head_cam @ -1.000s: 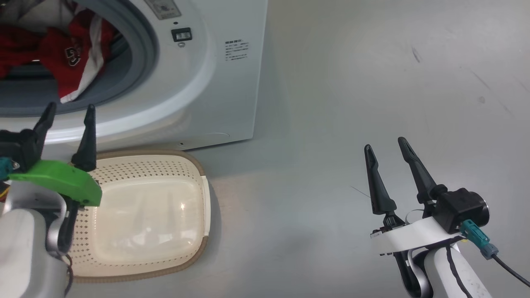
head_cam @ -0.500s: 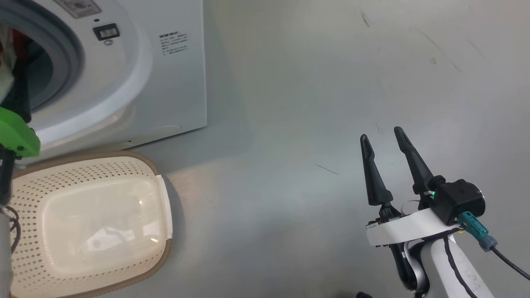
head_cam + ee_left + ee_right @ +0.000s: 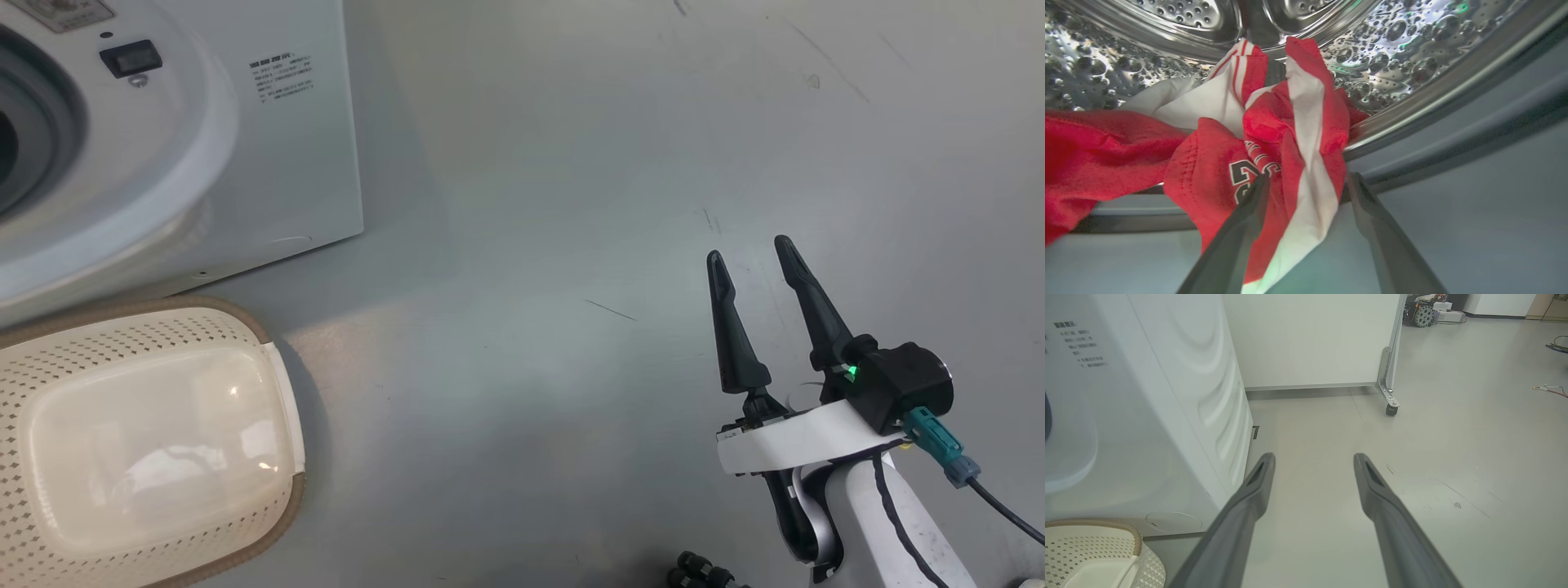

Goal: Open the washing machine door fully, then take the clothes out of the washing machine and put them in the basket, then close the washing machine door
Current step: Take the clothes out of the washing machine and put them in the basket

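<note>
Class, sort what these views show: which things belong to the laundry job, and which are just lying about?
Job: washing machine; clothes, inside it; basket; left gripper, open at the clothes; right gripper, open.

Lying about: wheeled white panel; loose wires; machinery far back.

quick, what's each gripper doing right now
left gripper: open, jaws either side of the clothes at the washing machine mouth, nothing gripped
right gripper: open, holding nothing, above the floor
</note>
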You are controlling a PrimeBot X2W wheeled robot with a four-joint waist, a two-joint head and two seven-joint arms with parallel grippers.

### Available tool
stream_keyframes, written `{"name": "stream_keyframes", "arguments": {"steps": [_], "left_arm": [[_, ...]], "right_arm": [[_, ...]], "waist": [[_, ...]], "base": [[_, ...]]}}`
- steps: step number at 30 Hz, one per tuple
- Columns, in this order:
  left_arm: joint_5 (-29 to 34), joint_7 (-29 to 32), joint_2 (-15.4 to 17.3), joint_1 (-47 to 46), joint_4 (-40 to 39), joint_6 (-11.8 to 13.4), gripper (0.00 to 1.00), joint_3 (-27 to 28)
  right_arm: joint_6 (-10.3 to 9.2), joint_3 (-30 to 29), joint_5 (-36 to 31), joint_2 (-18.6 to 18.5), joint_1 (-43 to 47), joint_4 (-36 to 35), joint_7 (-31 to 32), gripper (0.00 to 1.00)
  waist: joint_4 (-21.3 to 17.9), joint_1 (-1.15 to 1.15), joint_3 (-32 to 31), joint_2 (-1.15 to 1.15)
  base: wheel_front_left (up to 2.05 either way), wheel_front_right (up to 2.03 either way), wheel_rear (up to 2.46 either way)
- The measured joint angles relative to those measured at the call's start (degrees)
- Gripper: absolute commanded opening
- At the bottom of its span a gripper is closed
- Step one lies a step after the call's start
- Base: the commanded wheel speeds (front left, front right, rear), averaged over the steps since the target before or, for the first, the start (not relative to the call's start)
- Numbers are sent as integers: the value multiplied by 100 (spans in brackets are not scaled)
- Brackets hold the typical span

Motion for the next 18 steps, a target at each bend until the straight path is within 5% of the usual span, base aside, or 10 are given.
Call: {"name": "stream_keyframes", "arguments": {"steps": [16, 18], "left_arm": [[-5, 439, 8, -579, 853, 154, 100, 4], [-52, 480, 8, -627, 933, 155, 0, 9]], "right_arm": [[-48, 101, 51, 3, -66, -40, 0, 100], [-92, 104, 58, 3, -86, -49, 0, 100]], "waist": [[-46, 0, 57, 0], [-43, 0, 57, 0]], "base": [[0, 0, 0], [0, 0, 0]]}}
